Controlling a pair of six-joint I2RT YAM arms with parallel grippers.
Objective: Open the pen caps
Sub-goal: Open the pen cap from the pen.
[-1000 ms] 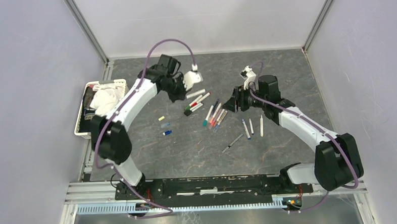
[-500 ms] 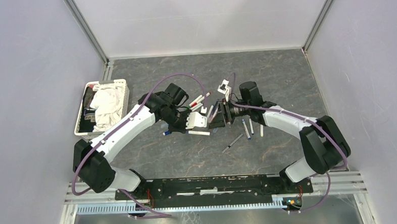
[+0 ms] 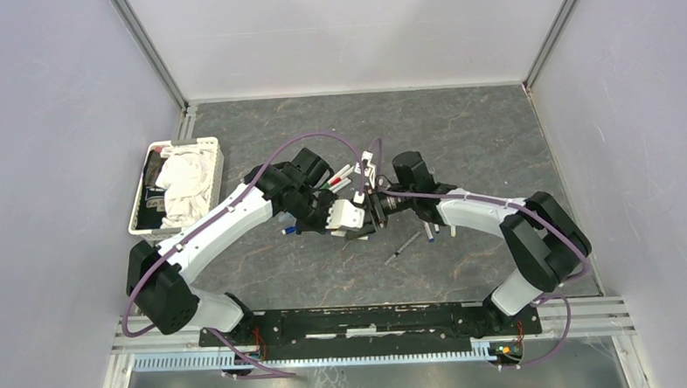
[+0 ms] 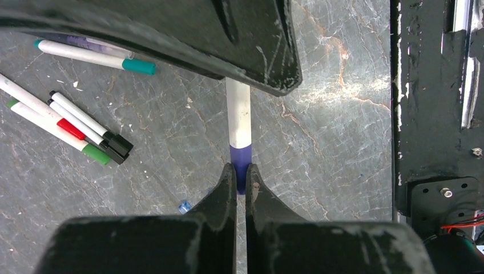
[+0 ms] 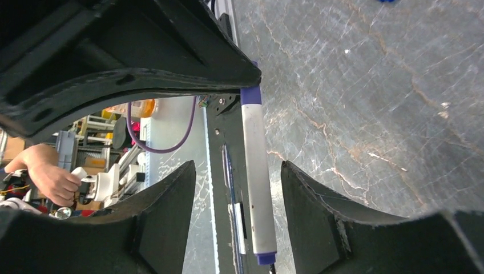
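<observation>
Both arms have swung in from their spread posts of a second ago and now meet over the middle of the table (image 3: 460,128), nearer the bases. Left gripper (image 4: 240,173) is clamped tight on the purple cap (image 4: 240,157) of one pen (image 4: 238,114). It seems to hold the pen off the table with the barrel pointed at the other arm, as if offering it. Right gripper (image 5: 237,168) stands well open, a finger on either side of that barrel and neither touching it. My reading is that it is lining up to close on the barrel, so the arms can pull apart and draw the cap off. The cap is not yet off.

On the table just beside the left fingers lies a small loose blue cap (image 4: 184,206). Farther out lies a cluster of pens (image 4: 80,128) with caps on: black, red and green, and a teal one beyond. At the far left sits a basket (image 3: 185,143) with white cloth in it.

No brand or writing can be read on any barrel; the held one shows only small dark specks.
</observation>
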